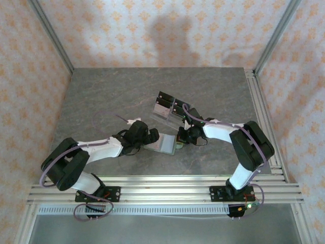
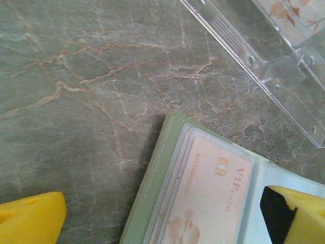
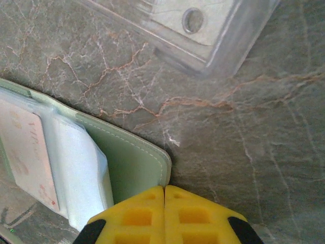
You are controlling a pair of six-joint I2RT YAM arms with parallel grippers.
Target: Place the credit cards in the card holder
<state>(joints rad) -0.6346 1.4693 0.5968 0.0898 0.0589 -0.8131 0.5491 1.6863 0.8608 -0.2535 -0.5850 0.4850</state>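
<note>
Card holder: open on desk, credit card inside. Left gripper: jaws apart over it. Right gripper: jaws together beside its edge.

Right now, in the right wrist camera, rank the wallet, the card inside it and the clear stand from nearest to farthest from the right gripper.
1. The wallet: its green flap lies just left of the right gripper, jaws shut.
2. The card, far left in its sleeve, and the clear stand, at the top: too close to call.
</note>
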